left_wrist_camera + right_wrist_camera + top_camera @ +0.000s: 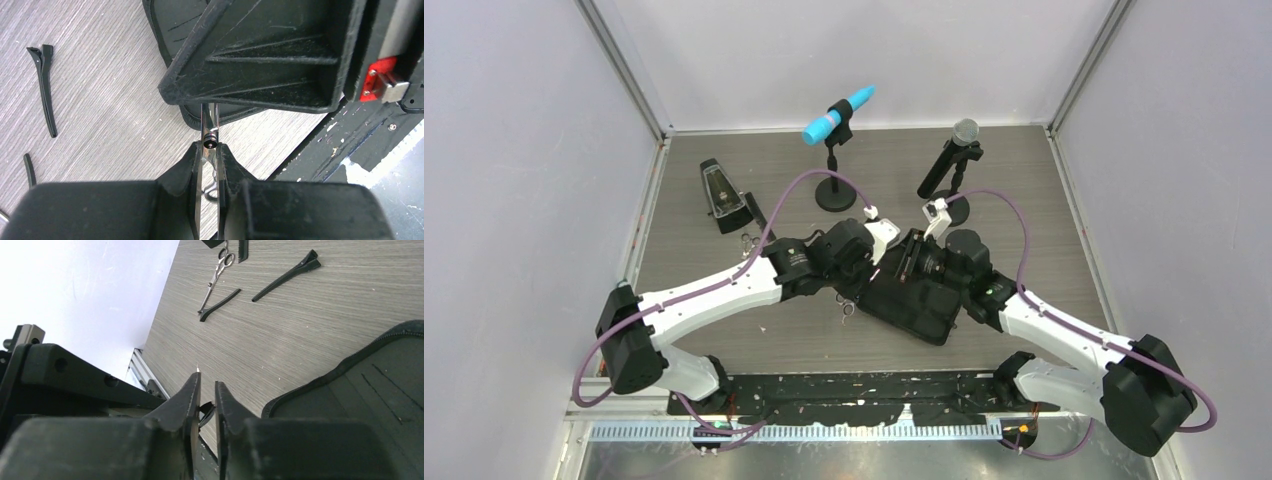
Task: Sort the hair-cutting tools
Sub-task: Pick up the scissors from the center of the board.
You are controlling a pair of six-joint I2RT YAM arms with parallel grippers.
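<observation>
My left tool [210, 150] is clamped on one pair of scissors [209, 125]. The fingers [196, 167] pinch it just behind the pivot screw. A ring handle shows in the slit between them, and the blades point out toward the edge of the case [919, 318]. From the top view, this pair sits just beside the case's left edge, near the middle of the table [1024, 200].

My right tool [206, 380] is right up against the left one, over that same case edge. Its fingers stand almost together with only a thin slit between them. A dark bit shows low in the slit and a small bright tip just above one finger. I cannot tell whether this tool grips anything.

The case lies open and flat between the two arms. The second scissors [218, 271] lie on the table farther off to the left, with their rings just beside the metronome [721, 190]. One clip [220, 304] lies close by their blade tips, and the other clip [287, 275] lies a little apart, nearer the case, with its mouth slightly open. Only an end of the comb [243, 251] shows on my right wrist view, next to the scissor rings.
</observation>
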